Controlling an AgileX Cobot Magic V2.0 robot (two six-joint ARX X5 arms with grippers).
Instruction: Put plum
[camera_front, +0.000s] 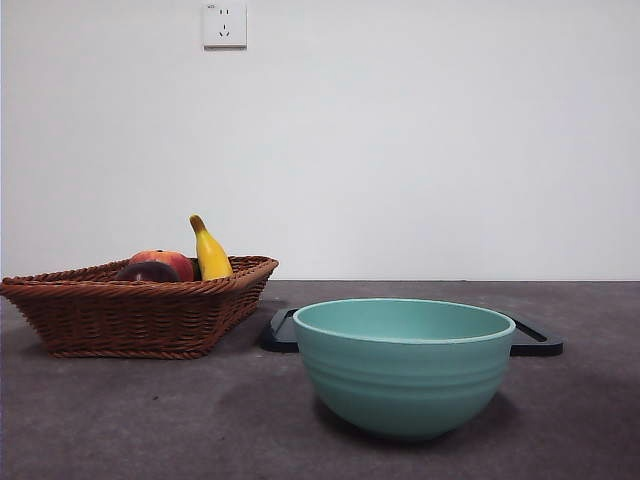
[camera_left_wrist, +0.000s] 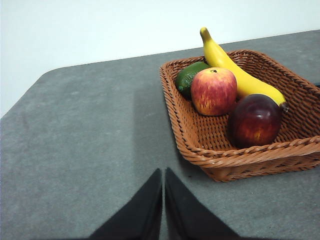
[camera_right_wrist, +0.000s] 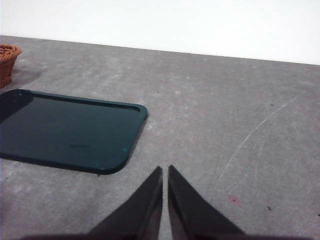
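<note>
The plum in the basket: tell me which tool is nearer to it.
Left. The left tool hangs shut over bare table just outside the basket holding the plum. The right tool, also shut, is beside the dark tray.

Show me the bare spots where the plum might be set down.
The dark tray lies bare. The teal bowl shows nothing above its rim. Grey table beside the basket is open. The basket is crowded: plum, apple, banana, green fruit.

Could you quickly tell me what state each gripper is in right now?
Left gripper: closed, holding nothing, short of the basket with the plum.
Right gripper: closed, empty, beside the tray.
</note>
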